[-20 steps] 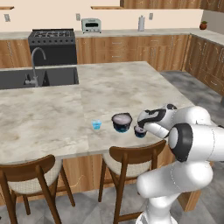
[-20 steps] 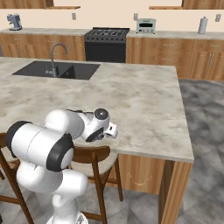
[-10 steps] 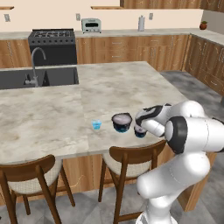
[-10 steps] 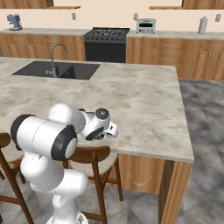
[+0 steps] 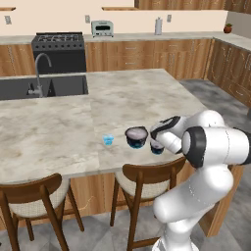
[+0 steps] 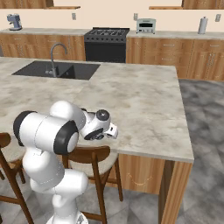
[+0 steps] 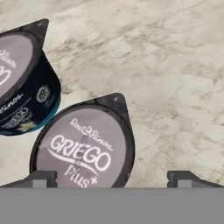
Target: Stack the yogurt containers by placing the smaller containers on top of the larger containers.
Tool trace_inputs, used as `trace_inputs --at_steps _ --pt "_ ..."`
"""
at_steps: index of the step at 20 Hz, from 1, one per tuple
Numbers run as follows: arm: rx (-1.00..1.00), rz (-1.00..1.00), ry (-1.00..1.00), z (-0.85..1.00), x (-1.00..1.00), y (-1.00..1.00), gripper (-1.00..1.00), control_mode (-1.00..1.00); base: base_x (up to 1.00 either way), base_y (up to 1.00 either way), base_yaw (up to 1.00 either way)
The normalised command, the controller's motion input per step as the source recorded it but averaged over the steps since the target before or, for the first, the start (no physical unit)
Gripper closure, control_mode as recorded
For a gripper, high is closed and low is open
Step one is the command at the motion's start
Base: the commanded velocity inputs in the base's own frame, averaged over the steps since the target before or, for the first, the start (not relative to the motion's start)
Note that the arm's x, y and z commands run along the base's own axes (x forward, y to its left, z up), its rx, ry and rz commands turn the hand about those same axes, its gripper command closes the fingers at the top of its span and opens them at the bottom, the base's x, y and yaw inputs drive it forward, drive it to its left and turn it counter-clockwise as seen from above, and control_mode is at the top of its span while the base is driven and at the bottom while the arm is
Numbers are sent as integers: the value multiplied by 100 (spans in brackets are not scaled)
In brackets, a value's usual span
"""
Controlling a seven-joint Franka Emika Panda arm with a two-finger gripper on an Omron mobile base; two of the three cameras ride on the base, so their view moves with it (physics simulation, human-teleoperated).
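- The pincer (image 7: 112,177) stands with its two dark fingertips (image 7: 41,178) wide apart and nothing between them, pointing down at the marble tabletop (image 5: 59,132).
- In the hand view the narrower dark tub (image 7: 84,146) lies just beyond the fingertips, nearer one of them; its pale grey lid reads "GRIEGO Plus+" and a small tab sticks out from its rim.
- From the left base view the same narrower dark tub (image 5: 157,146) sits near the tabletop's front edge, partly covered by the white hand.
- The widest tub (image 5: 137,137) stands upright just beside it, to its left; whether the two touch cannot be told. In the hand view, the widest tub (image 7: 24,83) sits at the left edge, dark blue wall and grey top showing.
- The tiny light-blue cup (image 5: 108,140) stands apart, further left on the tabletop.
- Two wooden chairs (image 5: 147,184) are pushed in under the tabletop's front edge.
- Further back lie a sink with faucet (image 5: 41,73), a stove (image 5: 59,46) and a toaster (image 5: 102,28).
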Motion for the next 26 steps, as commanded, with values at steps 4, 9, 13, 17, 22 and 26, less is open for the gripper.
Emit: trace_inputs --at_steps 4,9,13,17,22,26 --pt "0 -2 0 -5 24 13 -100 -100 0 0 0" --pt "0 -4 -1 -9 19 -2 -100 -100 0 0 0" --pt "1 -6 0 -4 5 -1 -100 -100 0 0 0" --pt "3 0 -1 0 0 -4 -100 -100 0 0 0" --pt "9 -2 -3 0 -1 -15 -100 -100 0 0 0" --pt "2 0 1 -11 0 0 -100 -100 0 0 0"
